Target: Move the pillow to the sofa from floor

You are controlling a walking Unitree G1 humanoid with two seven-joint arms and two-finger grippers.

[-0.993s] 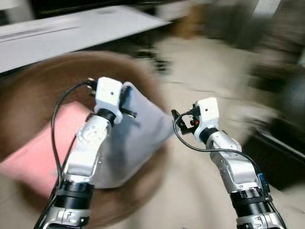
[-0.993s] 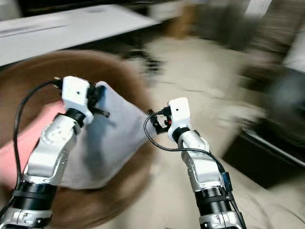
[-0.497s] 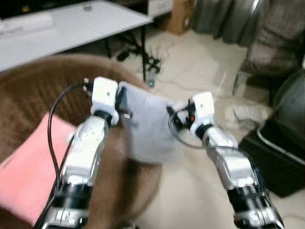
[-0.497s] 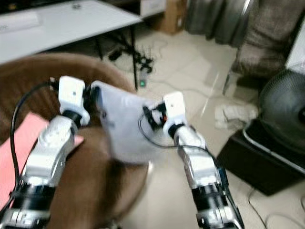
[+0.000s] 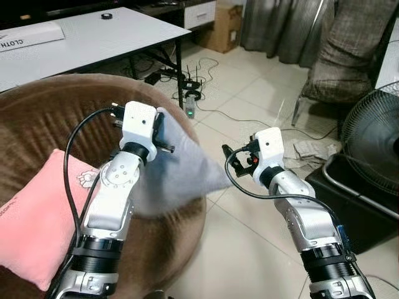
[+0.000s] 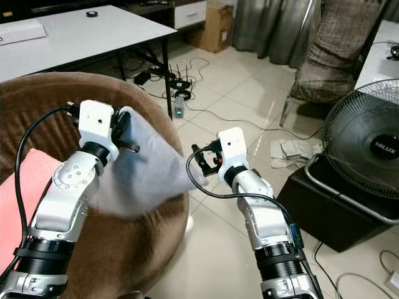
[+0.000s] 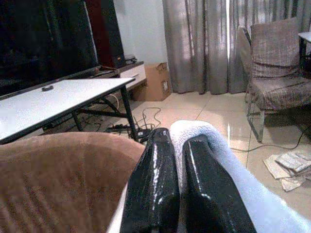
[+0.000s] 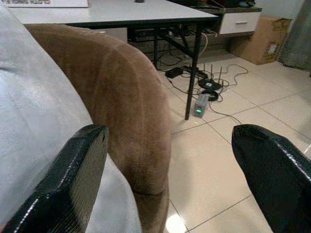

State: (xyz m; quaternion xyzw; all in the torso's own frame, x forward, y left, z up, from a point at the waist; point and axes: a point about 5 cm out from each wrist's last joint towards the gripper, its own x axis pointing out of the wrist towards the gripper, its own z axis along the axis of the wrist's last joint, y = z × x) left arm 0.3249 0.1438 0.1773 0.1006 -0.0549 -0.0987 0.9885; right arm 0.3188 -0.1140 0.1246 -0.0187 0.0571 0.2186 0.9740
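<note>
A pale grey pillow hangs by its top corner over the rim of the round brown sofa. My left gripper is shut on that corner, with the cloth pinched between its two black fingers. My right gripper is open beside the pillow's lower right corner, over the tiled floor. The pillow lies against one of its fingers and the other finger stands free. A pink pillow lies on the sofa seat.
A white table stands behind the sofa. Cables and a power strip lie on the tiles by its leg. At the right are a fan on a black box and a grey chair.
The view has swung and steadied. Half a second ago the pillow hung between both grippers; now it stretches out toward the right gripper, still held by the left gripper alone.
</note>
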